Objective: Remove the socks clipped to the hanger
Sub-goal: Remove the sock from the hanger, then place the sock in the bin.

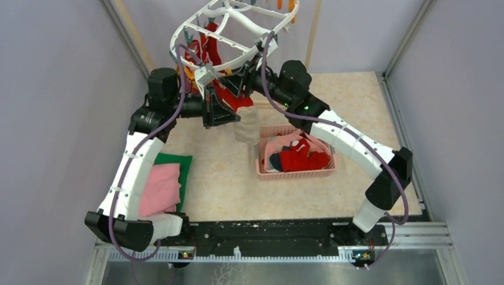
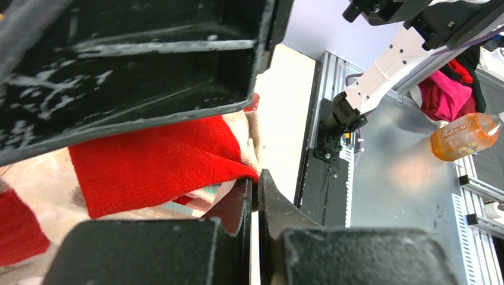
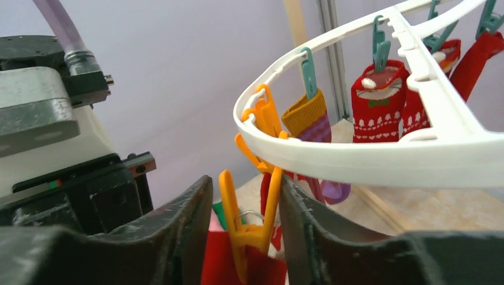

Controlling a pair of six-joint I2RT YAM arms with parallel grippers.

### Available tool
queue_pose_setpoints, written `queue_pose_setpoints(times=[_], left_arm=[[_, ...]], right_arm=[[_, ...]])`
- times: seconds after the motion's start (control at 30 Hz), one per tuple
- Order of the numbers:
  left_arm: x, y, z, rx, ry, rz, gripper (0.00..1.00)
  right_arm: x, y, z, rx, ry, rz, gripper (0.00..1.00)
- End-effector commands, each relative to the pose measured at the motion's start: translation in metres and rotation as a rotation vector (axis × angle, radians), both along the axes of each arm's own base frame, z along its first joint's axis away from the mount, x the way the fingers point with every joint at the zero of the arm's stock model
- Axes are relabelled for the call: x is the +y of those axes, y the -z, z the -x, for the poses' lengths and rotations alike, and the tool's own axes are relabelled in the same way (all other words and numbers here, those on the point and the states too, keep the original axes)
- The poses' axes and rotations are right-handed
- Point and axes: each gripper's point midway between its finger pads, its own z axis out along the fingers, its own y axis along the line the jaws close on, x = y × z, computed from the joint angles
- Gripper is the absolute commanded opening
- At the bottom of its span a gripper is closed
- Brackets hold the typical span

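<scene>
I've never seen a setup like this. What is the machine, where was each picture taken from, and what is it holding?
These are two robot arms bolted to the near edge of a table, each ending in a two-finger gripper. The wide picture looks down from above and behind them. The other two come from cameras on the wrists, so the black shapes there are each arm's own fingers. A white hanger hangs over the table with socks clipped to it. On the table lie a pink basket with more socks inside and folded pink and green cloths. The left gripper holds a red sock. The right gripper has its fingers either side of an orange clip; whether they press it I cannot tell.
</scene>
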Motion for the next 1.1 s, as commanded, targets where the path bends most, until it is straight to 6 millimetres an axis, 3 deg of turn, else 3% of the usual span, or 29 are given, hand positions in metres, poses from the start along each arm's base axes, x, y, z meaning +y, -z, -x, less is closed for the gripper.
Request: queue_pose_setpoints(times=[0.0,0.17,0.37,0.53,0.7,0.8,0.9,1.07], left_arm=[[-0.001,-0.017,0.005,-0.074,0.009,0.011,0.0],[-0.001,-0.013,0.003,-0.069,0.004,0.004,0.0],[0.0,0.006,-0.003,-0.084,-0.017,-0.032,0.0],[-0.005,0.021,-0.005,-0.083,-0.01,-0.059,0.0],[-0.009,0.019,-0.006,-0.094,-0.003,-0.055,0.0],[-0.024,0.026,0.002,-0.081,0.054,-0.056,0.0],[-0.043,0.044,0.011,-0.078,0.119,-0.085,0.0],[-0.069,0.101,0.02,-0.085,0.214,-0.169,0.0]], right_arm=[[0.008,-0.031,0.005,-0.05,-0.034,-0.073,0.36],[0.003,-0.039,0.004,-0.052,-0.016,-0.097,0.18],[-0.01,-0.051,0.005,-0.004,-0.049,-0.189,0.0],[-0.013,-0.059,0.014,0.003,-0.122,-0.223,0.0],[-0.021,-0.055,0.012,0.025,-0.126,-0.231,0.0],[-0.026,-0.05,0.007,0.047,-0.127,-0.239,0.0],[-0.03,-0.051,0.006,0.056,-0.13,-0.246,0.0],[-0.034,-0.055,0.009,0.052,-0.128,-0.245,0.0]])
